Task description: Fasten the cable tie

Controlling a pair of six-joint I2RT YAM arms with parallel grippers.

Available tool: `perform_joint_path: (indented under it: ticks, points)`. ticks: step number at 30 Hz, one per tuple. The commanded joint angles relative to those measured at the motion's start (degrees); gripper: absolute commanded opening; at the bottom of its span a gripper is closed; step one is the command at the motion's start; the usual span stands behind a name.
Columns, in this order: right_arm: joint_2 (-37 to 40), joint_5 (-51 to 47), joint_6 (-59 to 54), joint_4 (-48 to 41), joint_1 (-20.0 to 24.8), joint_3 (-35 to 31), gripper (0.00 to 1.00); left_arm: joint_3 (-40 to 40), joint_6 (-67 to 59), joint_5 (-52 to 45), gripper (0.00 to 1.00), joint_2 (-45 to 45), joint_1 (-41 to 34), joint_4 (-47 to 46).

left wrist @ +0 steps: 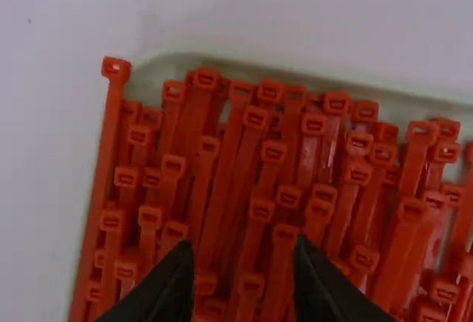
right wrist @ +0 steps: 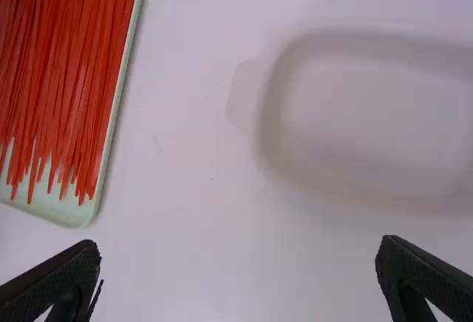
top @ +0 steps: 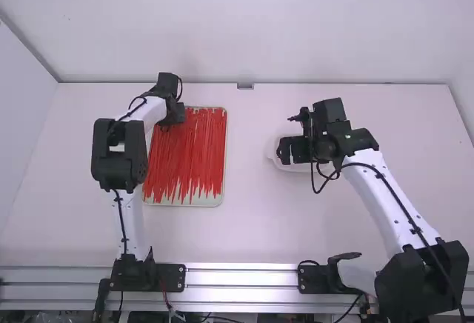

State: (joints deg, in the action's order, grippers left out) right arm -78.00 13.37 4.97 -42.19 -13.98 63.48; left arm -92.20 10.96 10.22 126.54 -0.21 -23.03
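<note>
White counter (top: 252,219), pale walls behind. Red cable ties (top: 189,152) (left wrist: 251,182) (right wrist: 59,78) heaped lengthwise on a pale tray (top: 184,202) (left wrist: 295,78) (right wrist: 122,115), left of centre. Left claw (top: 172,110) (left wrist: 242,252) at the tray's far-left corner, fingers parted, low over the tie heads; cannot tell if touching. Right claw (top: 300,149) (right wrist: 235,252) spread wide, holding nothing, above a shallow white dish (top: 283,158) (right wrist: 369,130) right of centre, well apart from the tray.
</note>
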Motion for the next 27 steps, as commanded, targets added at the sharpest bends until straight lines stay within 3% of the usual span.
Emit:
perform_joint_path:
  ticks: [1, 27]
  points:
    - [-0.3, 0.3, 0.3, -0.1, 0.1, 2.1, 1.00, 0.9, 0.1, -0.3, 0.35, 1.0, 0.2, 0.2]
    - [-0.3, 0.3, 0.3, -0.2, 0.1, 2.1, 1.00, 3.8, 0.1, -0.3, 0.13, 1.0, 0.2, 2.0]
